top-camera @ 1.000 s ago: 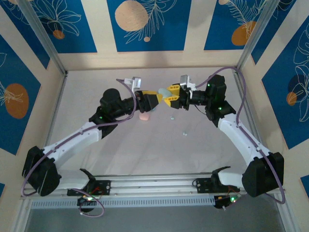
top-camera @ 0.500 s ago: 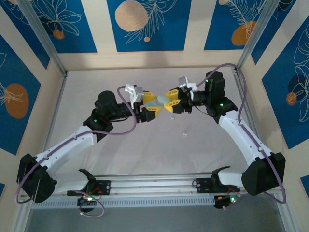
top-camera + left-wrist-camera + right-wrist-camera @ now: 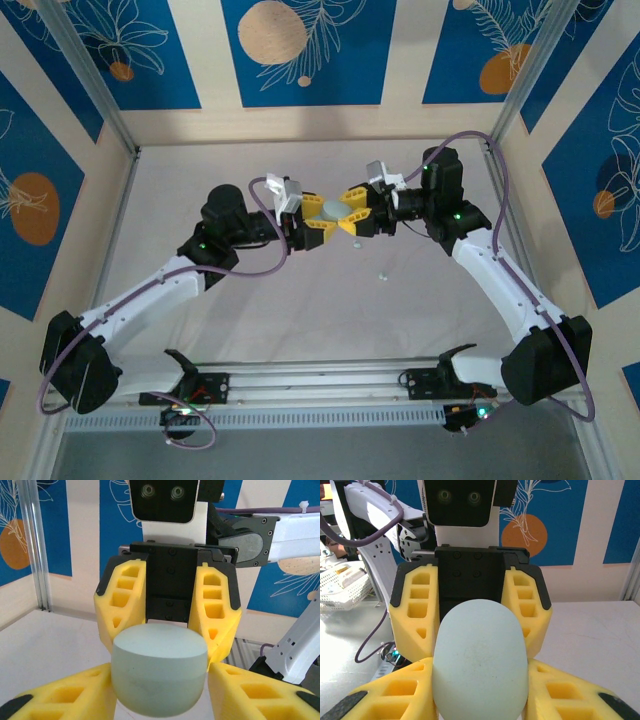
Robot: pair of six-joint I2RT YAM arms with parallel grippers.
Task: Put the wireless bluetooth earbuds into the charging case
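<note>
Blue walls ring the tabletop [image 3: 300,320]; left gripper [image 3: 318,221] brackets and right gripper [image 3: 348,212] pinches the charging case [image 3: 332,208], likely light, hard and slick, best held by its broad flanks.

Case [image 3: 480,655] & fingers [image 3: 415,610]: matt, smooth plastic.

Reaches in from both lower corners of the top view, elbows bent, meeting left gripper [image 3: 322,218] and right gripper [image 3: 346,212] nose to nose above centre. Clamps the right's fingers on a pale case [image 3: 332,208]; brackets it with the left's, contact unclear.
</note>
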